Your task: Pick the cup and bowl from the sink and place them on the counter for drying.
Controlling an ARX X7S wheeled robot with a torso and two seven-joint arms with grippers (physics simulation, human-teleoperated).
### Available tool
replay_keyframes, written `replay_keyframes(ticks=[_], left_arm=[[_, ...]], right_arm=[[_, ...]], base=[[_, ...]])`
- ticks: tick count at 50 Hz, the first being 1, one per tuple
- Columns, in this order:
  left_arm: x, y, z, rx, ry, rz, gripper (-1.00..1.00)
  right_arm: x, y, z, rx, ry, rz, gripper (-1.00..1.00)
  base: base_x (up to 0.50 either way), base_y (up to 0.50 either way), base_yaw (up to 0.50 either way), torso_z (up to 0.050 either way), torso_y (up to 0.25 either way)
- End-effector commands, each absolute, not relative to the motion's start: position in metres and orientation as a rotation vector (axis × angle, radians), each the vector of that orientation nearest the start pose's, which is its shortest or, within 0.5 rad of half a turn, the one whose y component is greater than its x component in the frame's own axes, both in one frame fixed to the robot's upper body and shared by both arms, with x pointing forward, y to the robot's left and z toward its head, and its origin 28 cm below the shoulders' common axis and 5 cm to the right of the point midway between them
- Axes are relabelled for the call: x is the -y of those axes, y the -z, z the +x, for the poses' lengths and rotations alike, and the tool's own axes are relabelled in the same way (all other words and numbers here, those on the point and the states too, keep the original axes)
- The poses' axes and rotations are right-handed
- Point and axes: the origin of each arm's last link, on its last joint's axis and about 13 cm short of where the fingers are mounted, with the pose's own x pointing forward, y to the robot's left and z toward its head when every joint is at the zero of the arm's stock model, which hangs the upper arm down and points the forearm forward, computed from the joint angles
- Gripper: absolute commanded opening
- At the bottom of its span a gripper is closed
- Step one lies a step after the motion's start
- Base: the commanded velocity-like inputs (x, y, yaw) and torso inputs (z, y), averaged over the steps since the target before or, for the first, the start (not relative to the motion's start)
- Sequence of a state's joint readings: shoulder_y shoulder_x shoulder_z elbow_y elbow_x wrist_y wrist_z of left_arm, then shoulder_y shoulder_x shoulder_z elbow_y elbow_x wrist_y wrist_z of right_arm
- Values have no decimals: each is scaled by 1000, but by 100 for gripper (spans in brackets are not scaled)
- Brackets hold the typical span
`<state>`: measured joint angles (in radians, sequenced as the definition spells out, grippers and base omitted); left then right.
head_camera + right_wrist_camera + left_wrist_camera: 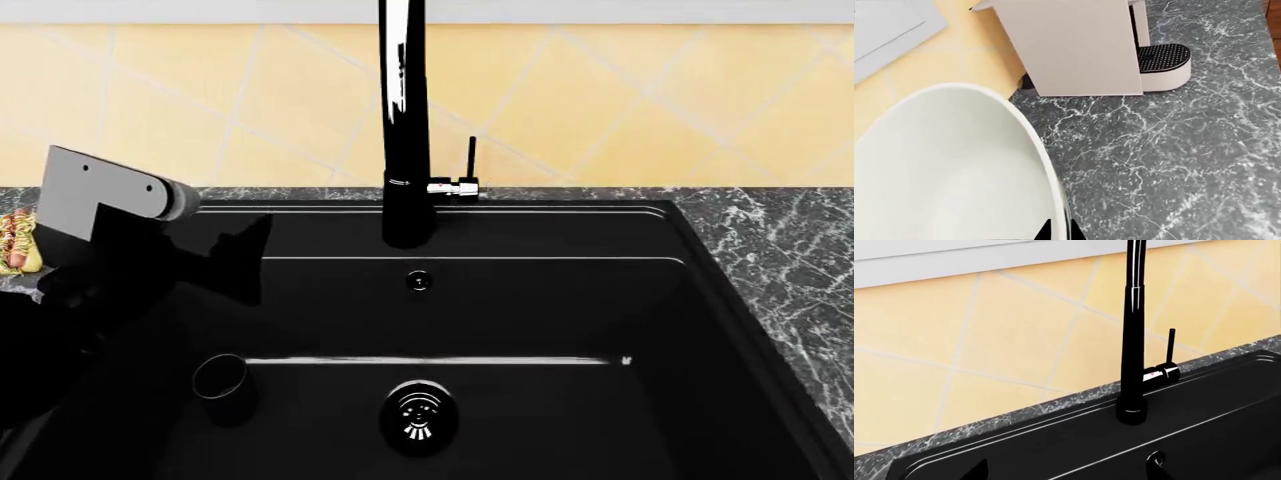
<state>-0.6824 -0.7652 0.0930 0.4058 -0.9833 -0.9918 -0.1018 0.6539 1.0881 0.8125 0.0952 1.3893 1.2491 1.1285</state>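
The small black cup point(220, 382) stands upright on the floor of the black sink point(534, 320), at its near left. My left gripper point(247, 258) hovers over the sink's left side, above and behind the cup, and holds nothing. In the left wrist view the left gripper point(1067, 469) is open, its tips wide apart, facing the faucet point(1133, 340). The white bowl point(954, 165) fills the left part of the right wrist view. My right gripper point(1061, 231) is shut on its rim, one tip inside and one outside, over the marble counter point(1174, 150). The head view does not show the bowl or the right gripper.
A tall black faucet point(403, 120) rises behind the sink, with an overflow hole point(419, 281) and a round drain strainer point(419, 417) below it. A beige coffee machine point(1074, 45) stands on the counter beyond the bowl. Marble counter point(781, 250) runs right of the sink.
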Motion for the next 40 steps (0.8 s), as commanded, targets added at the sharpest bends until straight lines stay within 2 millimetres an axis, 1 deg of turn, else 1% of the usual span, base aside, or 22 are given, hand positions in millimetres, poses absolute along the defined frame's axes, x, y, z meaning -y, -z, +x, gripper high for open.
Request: replay_keyframes(ticks=[1, 7, 8, 9, 10, 15, 19, 20, 24, 27, 28, 29, 30, 31, 33, 36, 39, 40], left_arm=[[-304, -225, 253, -111, 318, 126, 100], [-300, -224, 254, -112, 324, 124, 100], [-304, -226, 252, -111, 324, 126, 100], [-303, -226, 252, -110, 323, 126, 100], [-297, -226, 254, -110, 323, 128, 100], [-297, -224, 254, -111, 320, 127, 100], [-302, -225, 252, -114, 321, 126, 100], [-297, -224, 255, -114, 321, 126, 100], [-298, -224, 254, -116, 321, 129, 100], [-298, -223, 254, -118, 319, 128, 100], [-295, -222, 255, -120, 318, 127, 100], [-294, -221, 255, -120, 318, 128, 100], [-297, -221, 253, -120, 317, 126, 100], [-299, -222, 251, -120, 317, 127, 100], [-298, -223, 252, -121, 318, 130, 100], [-295, -223, 254, -119, 318, 133, 100], [-294, -224, 254, -119, 320, 133, 100], [-296, -224, 253, -119, 320, 133, 100]], right_arm=[[378, -267, 156, -114, 1200, 552, -100], [377, -258, 163, -128, 1193, 560, -100], [377, -255, 165, -135, 1190, 563, -100], [377, -254, 165, -139, 1189, 568, -100], [377, -251, 166, -140, 1190, 572, -100], [379, -243, 165, -150, 1205, 590, -100], [381, -238, 166, -174, 1213, 595, -100], [382, -233, 166, -184, 1216, 601, -100], [380, -220, 170, -212, 1207, 612, -100], [381, -215, 171, -222, 1208, 614, -100], [381, -213, 172, -226, 1211, 614, -100], [381, -213, 172, -225, 1211, 614, -100], [382, -211, 171, -230, 1219, 601, -100], [382, -211, 170, -220, 1210, 625, -100], [383, -209, 166, -227, 1215, 623, -100], [383, -199, 161, -252, 1207, 637, -100], [382, -193, 161, -267, 1190, 653, -100], [382, -189, 161, -275, 1187, 654, -100]], base=[[0, 0, 0, 0, 0], [0, 0, 0, 0, 2], [0, 0, 0, 0, 0], [0, 0, 0, 0, 0], [0, 0, 0, 0, 0], [0, 0, 0, 0, 0], [0, 0, 0, 0, 0], [0, 0, 0, 0, 0], [0, 0, 0, 0, 0], [0, 0, 0, 0, 0], [0, 0, 0, 0, 0], [0, 0, 0, 0, 0], [0, 0, 0, 0, 0], [0, 0, 0, 0, 0], [0, 0, 0, 0, 0], [0, 0, 0, 0, 0], [0, 0, 0, 0, 0], [0, 0, 0, 0, 0]])
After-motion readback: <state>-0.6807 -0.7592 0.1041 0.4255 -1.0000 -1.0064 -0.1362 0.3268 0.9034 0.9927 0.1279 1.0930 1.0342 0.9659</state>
